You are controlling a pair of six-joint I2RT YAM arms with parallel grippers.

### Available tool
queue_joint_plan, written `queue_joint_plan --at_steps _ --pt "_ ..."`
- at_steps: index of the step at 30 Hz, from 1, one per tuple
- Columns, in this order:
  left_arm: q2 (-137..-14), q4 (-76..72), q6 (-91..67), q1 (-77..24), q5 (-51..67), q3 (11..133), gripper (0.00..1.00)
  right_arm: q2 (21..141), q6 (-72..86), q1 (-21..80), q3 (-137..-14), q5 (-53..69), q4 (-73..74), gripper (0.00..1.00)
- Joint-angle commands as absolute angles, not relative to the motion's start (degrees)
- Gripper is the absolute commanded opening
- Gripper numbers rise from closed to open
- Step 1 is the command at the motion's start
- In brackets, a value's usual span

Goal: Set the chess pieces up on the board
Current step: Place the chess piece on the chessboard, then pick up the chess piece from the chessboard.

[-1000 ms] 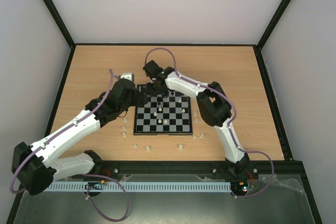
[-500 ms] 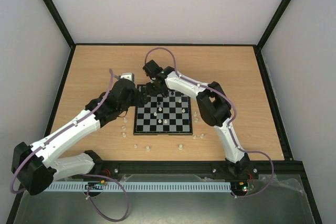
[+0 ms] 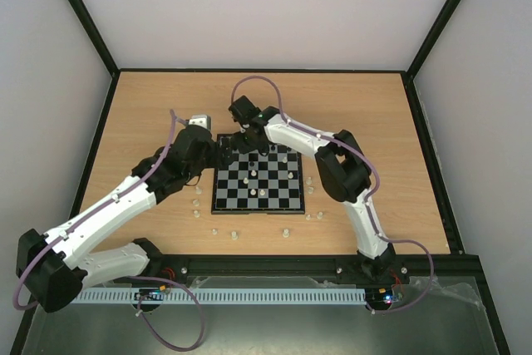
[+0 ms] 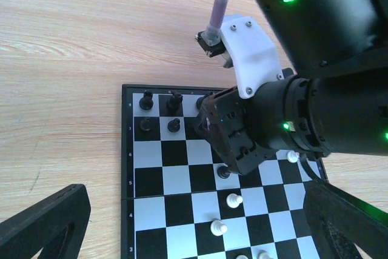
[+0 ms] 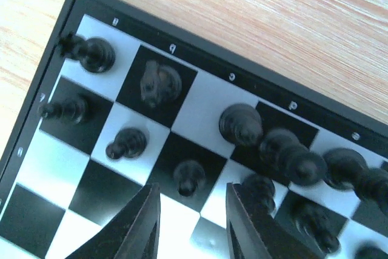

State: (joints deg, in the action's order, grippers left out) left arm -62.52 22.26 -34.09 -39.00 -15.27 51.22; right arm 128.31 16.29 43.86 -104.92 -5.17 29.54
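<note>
Two hands meet over the far left corner of the board (image 3: 283, 199), which lies flat on the wooden tabletop (image 3: 150, 114). The right hand (image 5: 193, 203) hangs just above the board's far rows. Its fingers (image 5: 136, 225) are slightly parted with nothing between them, and a black pawn (image 5: 188, 178) stands free on the square just past the fingertips. The left hand (image 4: 197, 221) hovers well above the board's left side, spread wide and empty, with one finger (image 4: 42, 222) over bare wood just outside the board's left rim. The board carries black chess pieces (image 5: 239, 123) on its two far rows. A corner piece (image 5: 97, 53) stands on the far left square, a greyish-looking piece (image 5: 159, 83) is on the next square along the far rim, and more are packed close together further toward the board's right, some of them blurred. Small pawns (image 5: 127, 144) stand on the second row, starting from the left rim. A few whitish pieces (image 4: 234, 199) stand upright on the board's middle squares. Loose whitish pieces (image 3: 233, 234) lie off the board on the tabletop: several near its near edge, a left-side piece (image 3: 197, 203) just beside its left edge, and a right-side piece (image 3: 308, 180) just off its right edge.
</note>
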Motion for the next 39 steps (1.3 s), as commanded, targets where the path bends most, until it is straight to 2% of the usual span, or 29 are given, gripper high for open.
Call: queue_joint_plan --at_steps 1,9,15,18,23,39 --pt "-61.05 23.36 -34.53 -39.46 -15.87 51.48 1.00 120.64 16.25 44.12 -100.63 -5.39 29.15 0.33" --pt "-61.02 24.03 -34.68 -39.55 -16.87 51.90 1.00 107.00 17.14 44.12 -86.28 -7.72 26.35 0.42" --pt "-61.88 24.24 -34.86 -39.55 -17.02 52.06 1.00 100.89 17.70 44.12 -78.18 -8.64 27.53 0.42" --pt "-62.09 24.18 -35.13 -39.55 -17.13 51.90 0.99 98.80 17.43 44.12 -75.47 -6.44 26.64 0.39" --pt "-60.54 24.00 -35.60 -39.57 -17.05 51.44 0.99 100.06 17.40 44.54 -75.10 -2.77 25.07 0.37" --pt "-53.18 24.85 -36.11 -39.73 -16.70 49.12 0.99 113.54 18.07 46.20 -86.93 -1.54 27.22 0.31"
